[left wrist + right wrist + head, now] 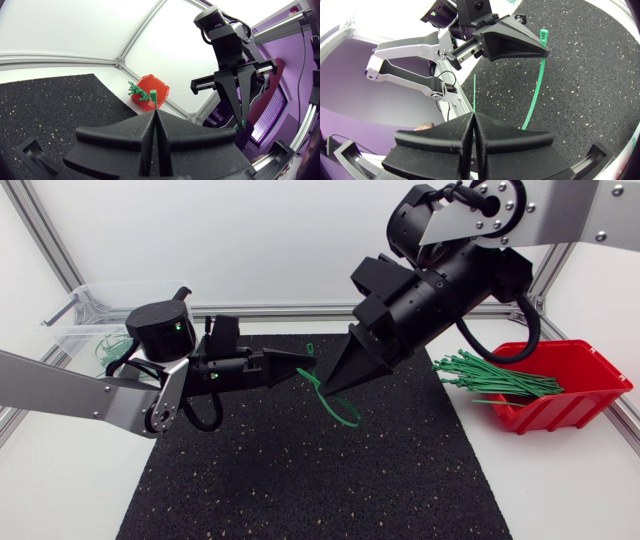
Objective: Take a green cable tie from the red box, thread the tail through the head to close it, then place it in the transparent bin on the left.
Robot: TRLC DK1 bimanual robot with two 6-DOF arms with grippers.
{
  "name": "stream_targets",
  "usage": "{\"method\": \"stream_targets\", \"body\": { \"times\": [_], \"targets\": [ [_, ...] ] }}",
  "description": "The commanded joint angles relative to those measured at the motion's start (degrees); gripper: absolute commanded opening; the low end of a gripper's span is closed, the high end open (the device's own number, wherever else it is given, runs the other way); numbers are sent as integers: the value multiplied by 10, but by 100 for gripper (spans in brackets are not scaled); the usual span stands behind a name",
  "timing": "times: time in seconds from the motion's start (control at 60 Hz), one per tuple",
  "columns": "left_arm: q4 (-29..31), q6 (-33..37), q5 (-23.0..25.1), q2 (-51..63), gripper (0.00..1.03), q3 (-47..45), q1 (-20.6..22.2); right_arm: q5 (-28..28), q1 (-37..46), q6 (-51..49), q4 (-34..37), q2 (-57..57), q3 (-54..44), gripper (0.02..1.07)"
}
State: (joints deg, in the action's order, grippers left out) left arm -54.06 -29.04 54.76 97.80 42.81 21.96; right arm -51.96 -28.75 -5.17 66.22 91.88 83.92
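My left fingers (pixel 300 362) clamp the green cable tie (pixel 338 408) just under its head (pixel 310 348); my right fingers (pixel 327 387) clamp its tail (pixel 475 95). The tie bows between them above the black mat (pixel 300 480), with the tail tip near the head and not yet threaded.

The cable tie (pixel 336 403) runs from the left gripper (pixel 305 361) to the right gripper (pixel 329 388), pinched in both and looping under them above the mat (pixel 300 480), with the box (pixel 590 380) of spare ties (pixel 495 377) beyond the right gripper and the bin (pixel 70 320) behind the left gripper.
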Motion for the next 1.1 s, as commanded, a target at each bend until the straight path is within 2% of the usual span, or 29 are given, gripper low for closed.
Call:
{"method": "stream_targets", "body": {
  "times": [0.0, 0.117, 0.517, 0.883, 1.083],
  "targets": [
    [-15, -16, -9, -15, 4, -13, 9, -10, 2, 26, 7, -7, 9, 7],
    [-21, -13, -30, -12, 4, -22, 17, -30, 10, 53, 7, -7, 9, 7],
    [-22, -13, -63, -10, 4, -30, 29, -32, 26, 158, -6, -28, 2, 7],
    [-30, -18, -152, -32, 4, -45, 43, -31, 47, 314, -15, -22, 18, 7],
    [-29, -40, -153, -37, 4, -45, 46, -52, 48, 369, -16, -2, 21, 7]
  ]
}}
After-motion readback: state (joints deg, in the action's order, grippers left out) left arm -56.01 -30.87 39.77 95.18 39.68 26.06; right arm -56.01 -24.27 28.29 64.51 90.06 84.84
